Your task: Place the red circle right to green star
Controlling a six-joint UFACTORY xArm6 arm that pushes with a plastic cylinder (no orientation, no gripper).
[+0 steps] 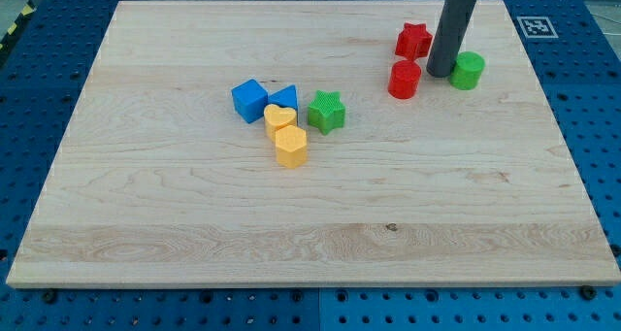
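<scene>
Straight, smooth dark grey rod, round in section and plain of markings, widening at the view's top into a paler grey collar, running down to my tip (pixel 439 75), a flat blunt end of equal width.

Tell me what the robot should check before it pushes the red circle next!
1. Find the red circle: ok, it sits near the view's top right.
2. Find the green star: ok, it is mid-board, beside the blue blocks and yellow blocks.
3. My tip on the correct side: ok, it stands just to the view's right of the red circle, so it could push leftwards.
4. Tip touching the circle: cannot tell, they look very close.
5. Path to the star's right side: ok, no block lies between.
6. Neighbours out of the way: not ok, the green circle and the red star sit close to the tip.
</scene>
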